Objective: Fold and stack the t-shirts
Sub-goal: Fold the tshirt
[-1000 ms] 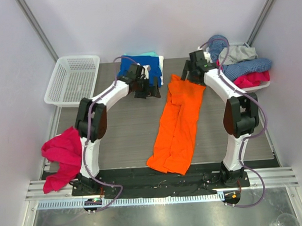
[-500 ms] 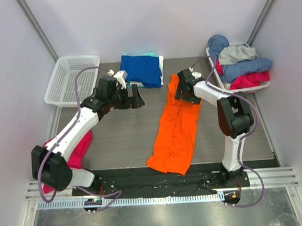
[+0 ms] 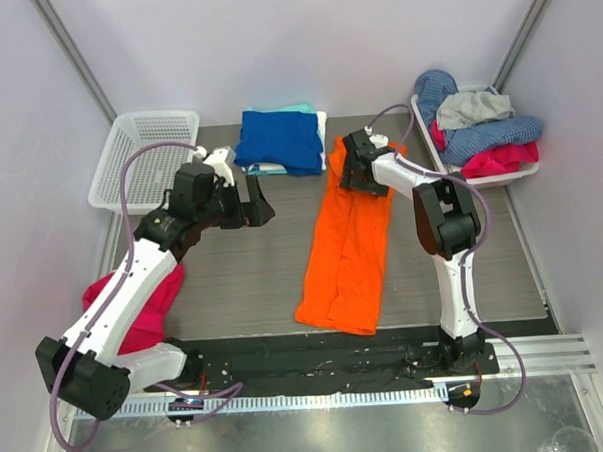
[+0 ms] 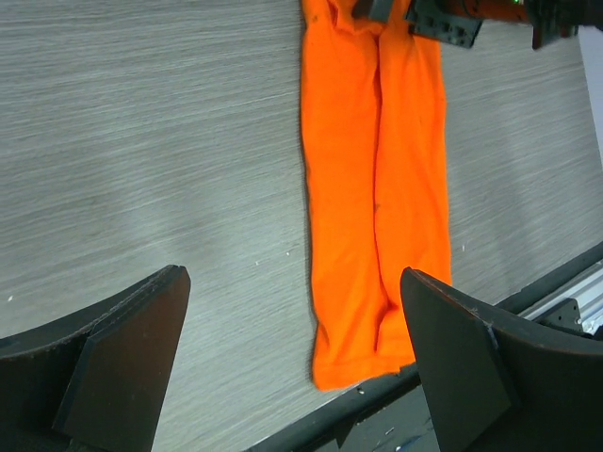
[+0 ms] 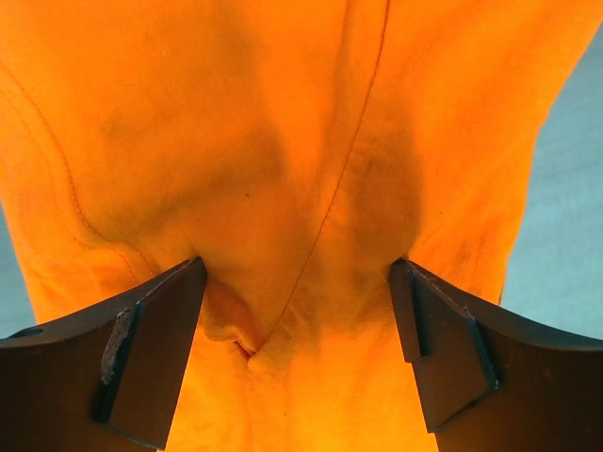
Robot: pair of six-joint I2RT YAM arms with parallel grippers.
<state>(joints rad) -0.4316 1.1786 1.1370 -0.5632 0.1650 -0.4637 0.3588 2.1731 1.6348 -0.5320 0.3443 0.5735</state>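
Nearest on the left, a crumpled magenta garment (image 3: 135, 305) hangs over the surface's (image 3: 249, 278) edge, partly hidden by the left arm's forearm. The orange t-shirt (image 3: 344, 246) lies as a long narrow strip down the middle, its near end beside the black base rail and its far end reaching toward the back. The left claw (image 3: 254, 203) hovers over bare surface left of that strip, fingers spread wide and holding nothing. Farther back, the right claw (image 3: 356, 172) sits on the shirt's far end, fingers spread with a bunched ridge of orange cloth between them, not yet pinched. Behind it, the royal blue t-shirt (image 3: 278, 139) rests folded on top of a pale teal one (image 3: 301, 109). A white mesh basket (image 3: 143, 158) stands at the far left, and a white tray (image 3: 495, 180) at the far right holds a heap of blue, grey and pink clothes (image 3: 477, 123).

Compared with a second ago, the left claw has drawn away from the blue stack toward the near left, the right claw has come down from just above the orange shirt onto it, and the strip lies straighter.
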